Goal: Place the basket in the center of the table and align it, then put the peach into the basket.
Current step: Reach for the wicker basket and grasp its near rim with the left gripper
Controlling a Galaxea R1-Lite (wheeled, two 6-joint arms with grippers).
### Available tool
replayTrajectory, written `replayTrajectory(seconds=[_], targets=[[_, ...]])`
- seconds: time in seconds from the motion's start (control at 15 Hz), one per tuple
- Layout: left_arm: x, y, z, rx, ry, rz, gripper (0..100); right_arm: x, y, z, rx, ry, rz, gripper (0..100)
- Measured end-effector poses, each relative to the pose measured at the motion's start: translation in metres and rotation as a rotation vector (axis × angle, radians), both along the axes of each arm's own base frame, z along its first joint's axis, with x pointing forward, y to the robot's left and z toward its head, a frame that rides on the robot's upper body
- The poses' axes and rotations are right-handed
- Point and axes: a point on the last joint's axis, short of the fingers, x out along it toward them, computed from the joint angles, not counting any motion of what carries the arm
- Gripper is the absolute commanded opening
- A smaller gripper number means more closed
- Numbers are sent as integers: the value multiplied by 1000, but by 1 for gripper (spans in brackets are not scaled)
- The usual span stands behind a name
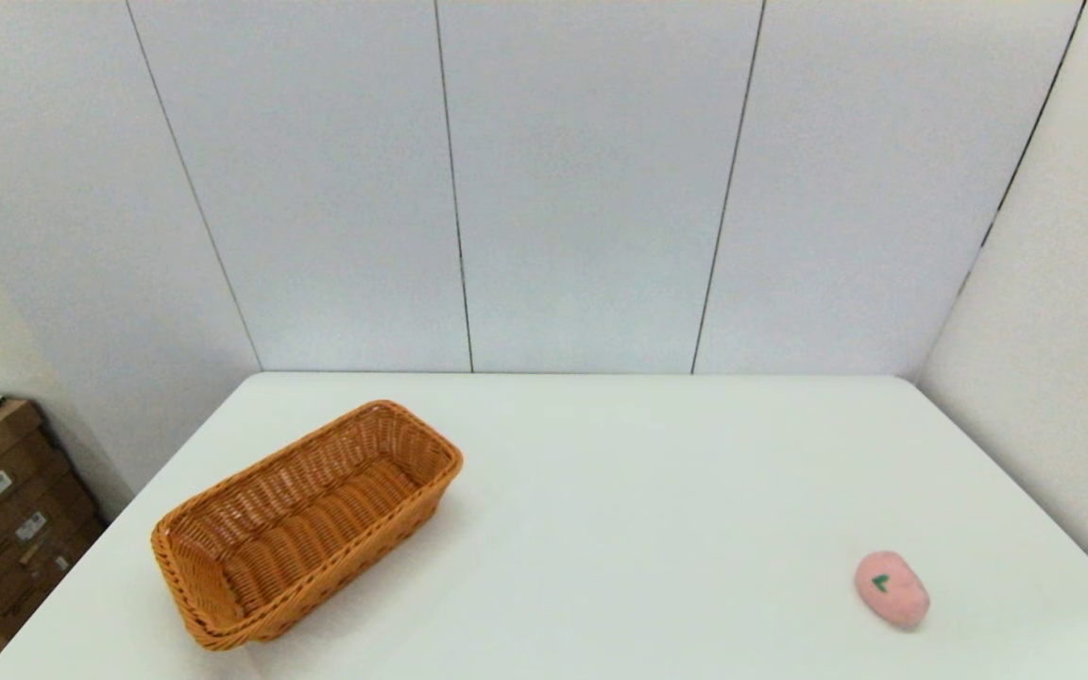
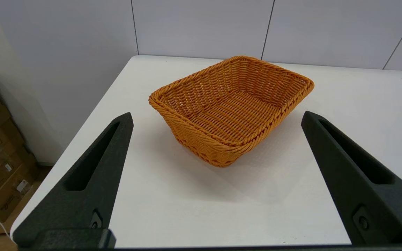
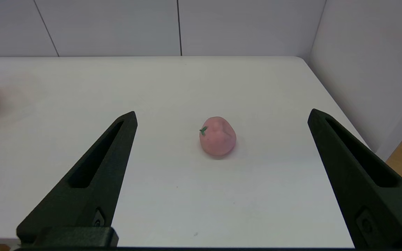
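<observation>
The basket (image 1: 308,519) sits askew on the left part of the table (image 1: 620,491), empty. It looks light and stiff, so its braided rim is a good hold. The left gripper (image 2: 216,116) is spread before it. The soft peach (image 1: 892,589) lies far right, facing the spread right gripper (image 3: 222,115).

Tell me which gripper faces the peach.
The right gripper: open, it frames the pink peach lying on the white table. The left gripper, also open, faces the orange wicker basket instead.
</observation>
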Motion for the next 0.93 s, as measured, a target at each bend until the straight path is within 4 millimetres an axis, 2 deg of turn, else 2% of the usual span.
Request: replayTrajectory(seconds=[0.93], targets=[[0,0,0,0,0,0,100,0,0,0,0,0,1,100]])
